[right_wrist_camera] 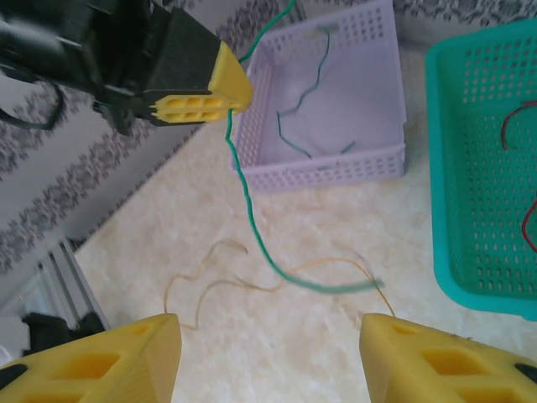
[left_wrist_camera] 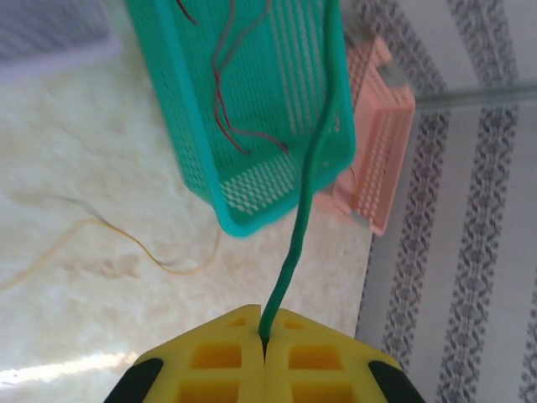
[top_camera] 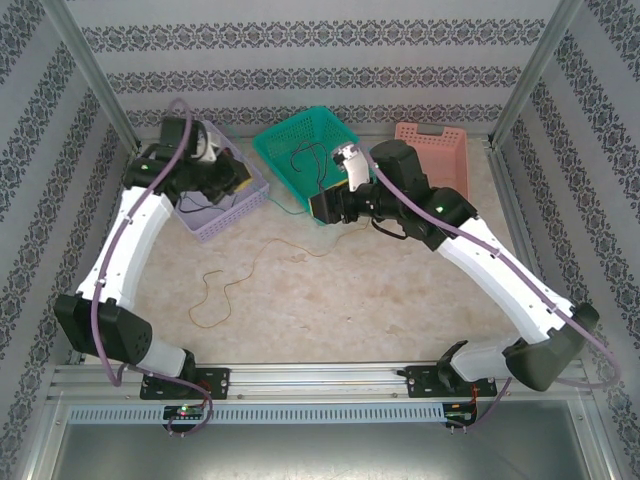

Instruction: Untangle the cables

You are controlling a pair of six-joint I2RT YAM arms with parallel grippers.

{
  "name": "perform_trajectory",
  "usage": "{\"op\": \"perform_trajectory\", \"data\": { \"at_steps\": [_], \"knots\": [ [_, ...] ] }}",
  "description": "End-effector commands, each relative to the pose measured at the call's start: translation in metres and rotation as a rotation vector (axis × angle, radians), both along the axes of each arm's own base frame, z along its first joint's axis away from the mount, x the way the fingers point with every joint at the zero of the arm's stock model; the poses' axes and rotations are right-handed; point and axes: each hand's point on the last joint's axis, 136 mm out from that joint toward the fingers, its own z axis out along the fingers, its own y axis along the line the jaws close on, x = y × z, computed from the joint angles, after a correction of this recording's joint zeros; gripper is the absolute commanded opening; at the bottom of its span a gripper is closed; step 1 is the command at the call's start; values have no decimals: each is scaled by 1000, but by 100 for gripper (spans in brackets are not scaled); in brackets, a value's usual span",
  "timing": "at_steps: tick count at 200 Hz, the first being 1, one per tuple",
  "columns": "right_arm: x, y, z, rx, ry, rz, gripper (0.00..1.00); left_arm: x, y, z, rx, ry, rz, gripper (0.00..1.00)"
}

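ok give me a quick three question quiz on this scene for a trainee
1. True or false: the left pincer is shut on a green cable.
2. Which basket holds the red cables? A) pink basket B) teal basket C) lavender basket
3. Fill in: the right pincer stands ____, its fingers wide apart.

Key: 1 true; 2 B; 3 open
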Motion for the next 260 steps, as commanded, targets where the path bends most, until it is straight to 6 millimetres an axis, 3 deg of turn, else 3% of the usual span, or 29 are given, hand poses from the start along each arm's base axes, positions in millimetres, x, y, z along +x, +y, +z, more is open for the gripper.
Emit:
{"op": "perform_trajectory", "data": {
  "at_steps": [1, 40, 72, 119, 171, 225, 231, 245, 260],
  "knots": [
    [6, 3, 13, 92, 21, -40, 59, 24, 37, 3, 61, -53, 0, 0],
    [2, 15, 12, 129, 68, -3, 58, 78, 101, -28, 135, -42, 83, 0],
    [1, 18, 9, 131, 85, 7, 58, 119, 128, -59, 256, -17, 59, 0],
    [2, 19, 0, 97, 106, 15, 58, 144, 151, -123, 414, 86, -26, 0],
    [6, 24, -11, 78, 149, 20, 57, 168, 156, -149, 447, 64, -63, 0],
    [6, 24, -18, 60, 168, 18, 57, 148, 140, -194, 382, 167, -165, 0],
    [6, 23, -19, 58, 170, 19, 57, 146, 140, -194, 381, 167, -171, 5],
    [6, 24, -20, 57, 173, 19, 57, 143, 146, -191, 425, 179, -151, 34],
    [7, 24, -21, 55, 176, 19, 57, 141, 156, -173, 483, 156, -98, 48]
  ]
}}
